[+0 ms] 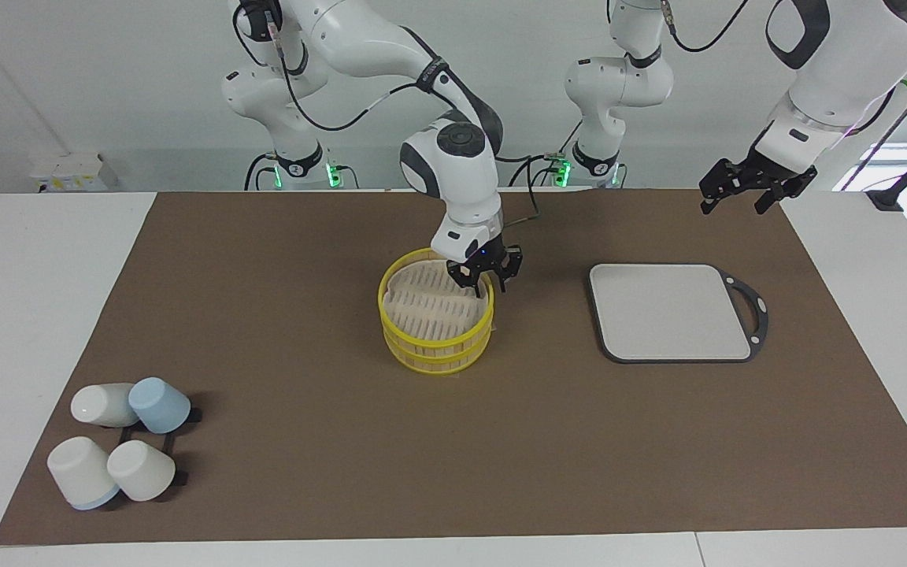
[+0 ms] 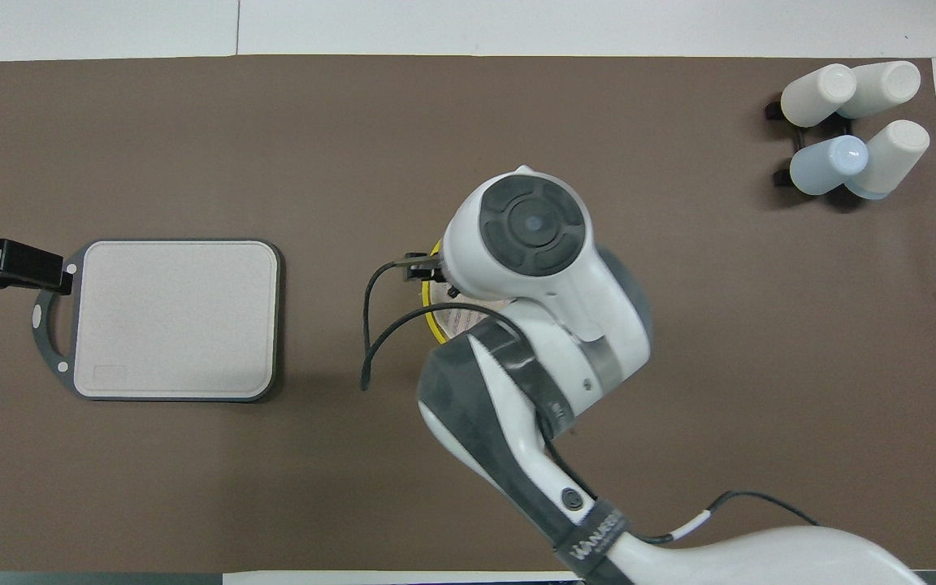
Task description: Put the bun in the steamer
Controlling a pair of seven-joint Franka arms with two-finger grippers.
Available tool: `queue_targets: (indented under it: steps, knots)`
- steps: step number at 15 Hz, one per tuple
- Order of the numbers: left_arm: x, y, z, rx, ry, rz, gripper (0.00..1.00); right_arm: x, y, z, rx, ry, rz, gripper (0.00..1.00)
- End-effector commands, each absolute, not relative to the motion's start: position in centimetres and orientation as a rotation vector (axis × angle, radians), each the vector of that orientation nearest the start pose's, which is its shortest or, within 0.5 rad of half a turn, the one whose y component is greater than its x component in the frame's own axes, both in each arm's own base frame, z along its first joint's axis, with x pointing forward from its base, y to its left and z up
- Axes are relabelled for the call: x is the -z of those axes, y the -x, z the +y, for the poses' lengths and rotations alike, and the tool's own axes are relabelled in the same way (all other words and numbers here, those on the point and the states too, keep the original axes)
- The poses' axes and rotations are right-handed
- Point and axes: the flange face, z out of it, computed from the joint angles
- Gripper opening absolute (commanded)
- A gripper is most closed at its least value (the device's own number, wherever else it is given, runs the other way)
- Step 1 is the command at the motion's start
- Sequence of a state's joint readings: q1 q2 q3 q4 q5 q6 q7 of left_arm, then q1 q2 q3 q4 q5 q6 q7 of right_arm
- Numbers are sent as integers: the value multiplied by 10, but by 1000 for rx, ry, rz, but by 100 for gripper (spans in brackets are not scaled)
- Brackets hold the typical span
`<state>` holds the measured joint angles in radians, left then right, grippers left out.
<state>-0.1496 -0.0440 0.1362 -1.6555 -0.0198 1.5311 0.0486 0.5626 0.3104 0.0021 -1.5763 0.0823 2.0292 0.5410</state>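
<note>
Brown matting covers the surface (image 1: 304, 260), where the steamer (image 1: 436, 335) is stood midway. The right tool (image 1: 486, 275) is moving above the steamer, its jaws parted; nothing can be made out between them. The bun cannot be found, and the steamer is largely hidden overhead. The left tool (image 1: 739, 191) is kept waiting, spread wide, above the grey board (image 1: 670, 312).

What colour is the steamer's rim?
Bright yellow on the steamer, over a pale slatted floor; the facing view shows it best.
</note>
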Motion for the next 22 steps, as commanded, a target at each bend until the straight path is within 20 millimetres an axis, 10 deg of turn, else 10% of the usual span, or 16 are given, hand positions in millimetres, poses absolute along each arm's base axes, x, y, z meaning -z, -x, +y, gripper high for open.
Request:
queue_targets:
  steps: [1, 6, 11, 22]
  knots:
    - [-608, -536, -6, -128, 3175, 113, 100, -535, -579, 245, 62, 3030, 98, 100]
    - [-607, -536, -7, -133, 3175, 115, 100, -599, -542, 83, -129, 3066, -116, 100]
    - [-607, -536, -7, -133, 3175, 115, 100, -608, -524, 65, -141, 3178, -265, 100]
    - [-608, -536, -6, -128, 3175, 113, 100, -608, -552, 1, -116, 3165, -136, 100]
